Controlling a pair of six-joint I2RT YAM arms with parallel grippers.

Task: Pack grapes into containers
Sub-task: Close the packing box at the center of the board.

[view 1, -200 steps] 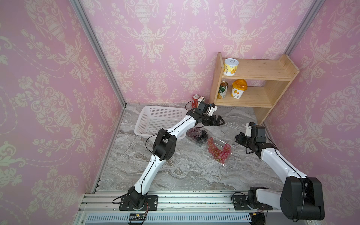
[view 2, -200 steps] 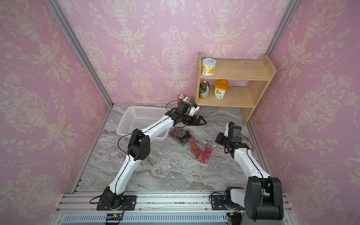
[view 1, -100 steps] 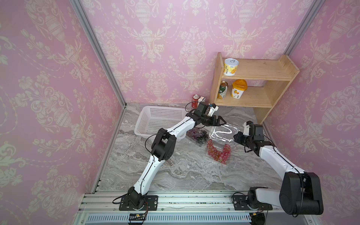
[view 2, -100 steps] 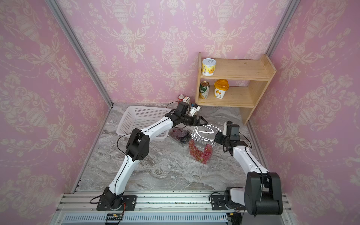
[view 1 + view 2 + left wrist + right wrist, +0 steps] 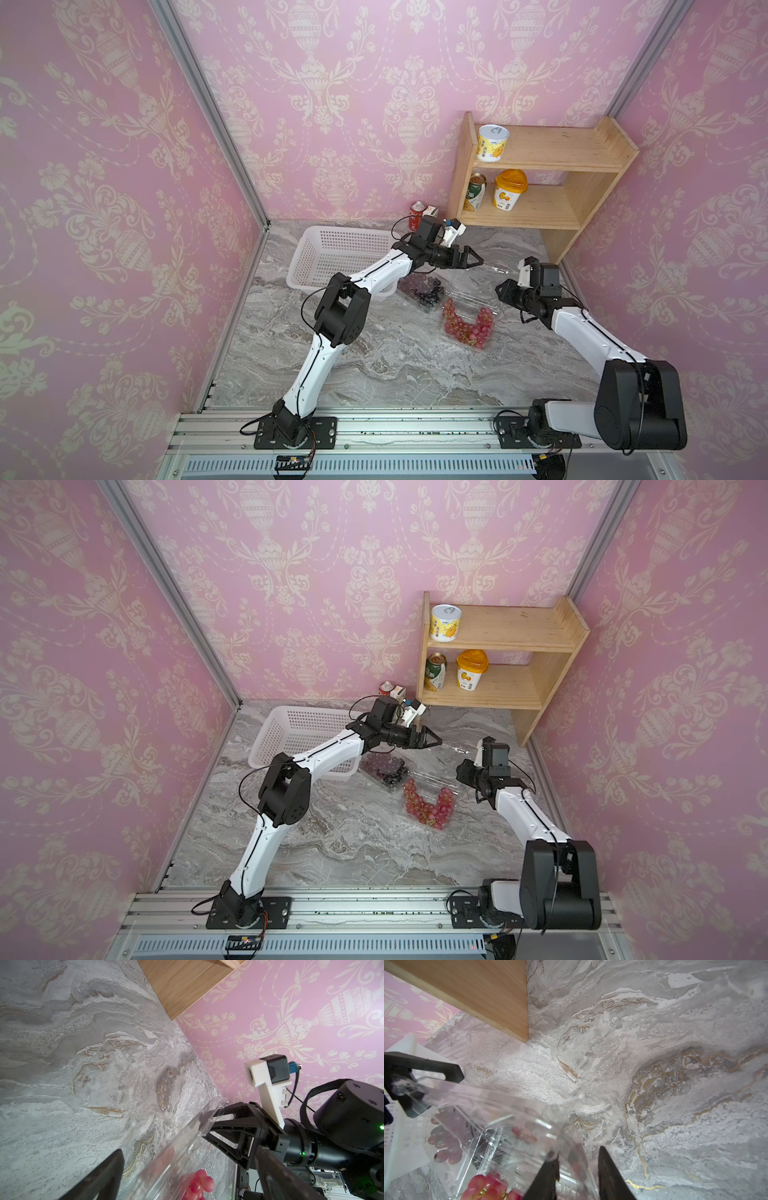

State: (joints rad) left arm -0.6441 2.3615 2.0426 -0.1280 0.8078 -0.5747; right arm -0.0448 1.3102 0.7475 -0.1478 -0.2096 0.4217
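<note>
Light pink-red grapes [image 5: 467, 326] lie in a clear container [image 5: 482, 347] mid-table, and near-black grapes [image 5: 426, 291] fill a second container [image 5: 374, 771] beside the basket. The first container's clear lid [image 5: 500, 1105] stands raised between my two grippers. My right gripper [image 5: 579, 1153] has its jaws apart, with the lid's near edge in the gap. My left gripper [image 5: 189, 1150] is wide open above the far end of the lid [image 5: 187, 1132], gripping nothing. In both top views the left gripper [image 5: 478, 262] and the right gripper [image 5: 500, 289] face each other over the containers.
A white perforated basket [image 5: 299, 266] sits at the back left, under my left arm. A wooden shelf [image 5: 540, 199] with yellow tubs and a green can stands in the back right corner. A red can [image 5: 417, 214] is against the back wall.
The clear lid has swung up between the two grippers. My right gripper's jaws have widened around its edge. The left arm has barely moved.
</note>
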